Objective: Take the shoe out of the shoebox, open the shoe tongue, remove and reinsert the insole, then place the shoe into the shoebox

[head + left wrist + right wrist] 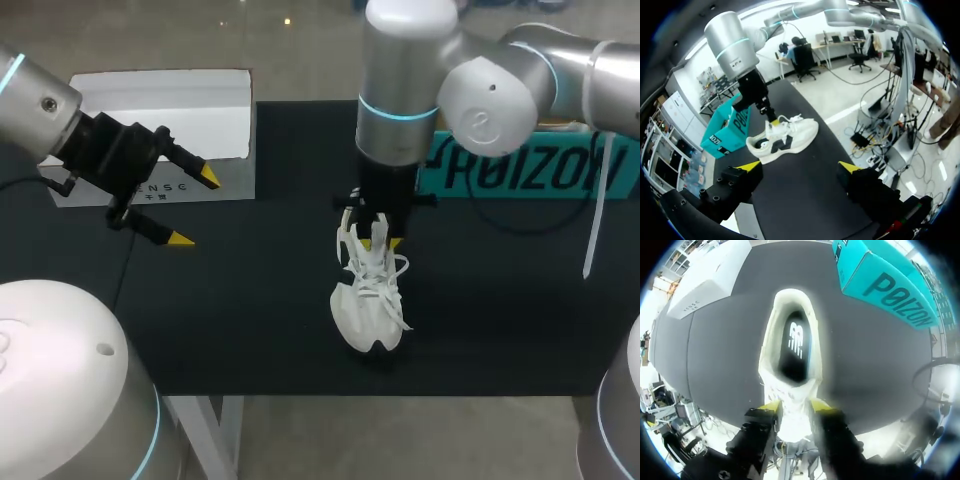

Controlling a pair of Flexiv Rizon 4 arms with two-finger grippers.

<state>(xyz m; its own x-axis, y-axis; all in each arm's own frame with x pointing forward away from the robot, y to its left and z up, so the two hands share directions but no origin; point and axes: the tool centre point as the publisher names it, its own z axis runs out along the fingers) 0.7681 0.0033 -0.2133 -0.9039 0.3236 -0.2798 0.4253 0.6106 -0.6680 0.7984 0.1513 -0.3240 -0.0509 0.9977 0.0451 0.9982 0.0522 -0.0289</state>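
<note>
A white sneaker (370, 300) stands on the black table top at the middle, toe toward the front edge. My right gripper (376, 238) comes down from above onto its laced upper part. In the right wrist view both yellow fingers press the white tongue (792, 402) from two sides, so my right gripper (795, 407) is shut on it. Ahead of the fingers lies the shoe's mouth with the black insole (794, 347) inside. My left gripper (195, 208) hangs open and empty at the left, in front of the white shoebox (170, 110); its view shows the sneaker (785, 142) side on.
A teal box (530, 170) lies at the back right behind my right arm. The white shoebox sits at the back left corner. The table's front edge (300, 393) runs just in front of the shoe's toe.
</note>
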